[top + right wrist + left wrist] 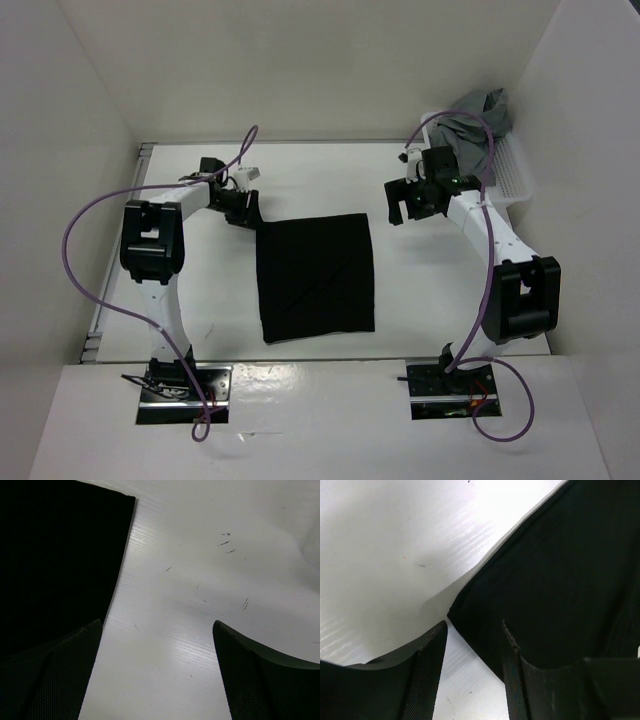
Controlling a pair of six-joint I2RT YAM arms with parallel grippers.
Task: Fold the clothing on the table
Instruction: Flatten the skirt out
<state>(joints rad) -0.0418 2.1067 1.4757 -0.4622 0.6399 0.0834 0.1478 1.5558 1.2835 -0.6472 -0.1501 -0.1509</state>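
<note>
Top: black clothing (pixel 316 278) flat mid-table (pixel 430 300); left gripper (pixel 245 212) at its 11 o'clock corner, right gripper (pixel 398 205) off its 1 o'clock corner.
Left wrist: jaws partly apart, clothing corner at their mouth, nothing pinched.
Right wrist: jaws wide apart over table, clothing edge at 9 o'clock.

Far right corner, against the wall: white plastic basket (pixel 514 172), crumpled grey garment (pixel 477 116) piled inside, hanging over its rim.

Overhead, two wrist close-ups sharing clothing (pixel 316 278)
</note>
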